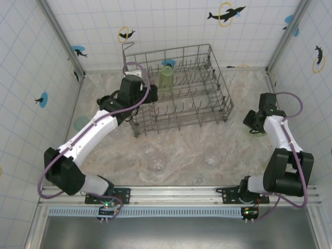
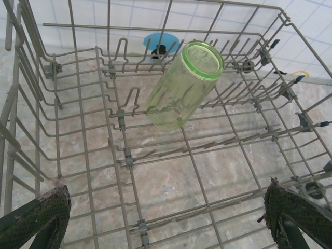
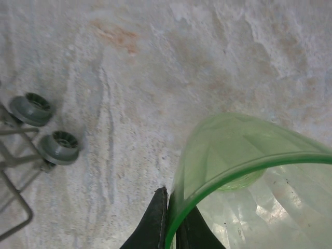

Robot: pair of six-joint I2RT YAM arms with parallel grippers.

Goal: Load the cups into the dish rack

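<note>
Two translucent green tumblers showed where the job stood. At the left, the left gripper (image 2: 165, 210) hung inside the dish rack (image 1: 193, 111) with its jaws spread wide and nothing between them. One green tumbler (image 2: 182, 88) lay tilted on the tines (image 2: 233, 96) ahead of those open jaws, well apart from either finger, so that cup counted as loaded.

Nearer the middle, what looked like two clear cups (image 1: 157, 163) sat on the table (image 1: 181, 145) between the arms, outside the rack and near neither gripper.

At the right, the right gripper (image 3: 172, 224) was pinched shut on the rim of the second green tumbler (image 3: 249, 171), one finger outside the wall and one inside. The rack's wheels (image 3: 59, 147) lay off to the left of the jaws. Whether the cup's base was touching the table could not be told.

The step in hand appeared to be the pickup of this second tumbler. The next move probably called for a straight lift, a carry leftward over the rack's tall side, and a lowering among the tines. The thin rim pinch might let the cup swing.

No brand, label or readable writing showed; the wall stickers (image 1: 226, 13) were pictures of dolphins and rings only.
</note>
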